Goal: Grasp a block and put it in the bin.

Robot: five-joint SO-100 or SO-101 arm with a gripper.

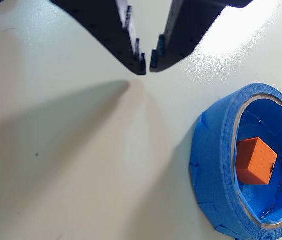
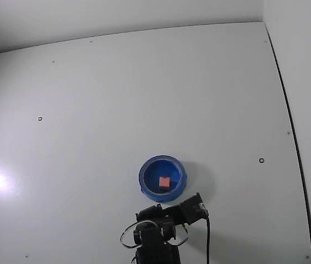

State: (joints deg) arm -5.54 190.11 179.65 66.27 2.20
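Block [image 1: 254, 161] rests inside the bin [image 1: 215, 165] at lower right of the wrist view, while my gripper [image 1: 147, 67] at top centre holds nothing, fingertips nearly together.

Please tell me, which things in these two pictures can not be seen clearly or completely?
- Bin: in the wrist view its right side is cut off by the frame edge.
- Block: its lower faces are hidden by the bin wall; in the fixed view it is too small for detail.
- Gripper: fingertips nearly closed in the wrist view; in the fixed view the arm hides it.
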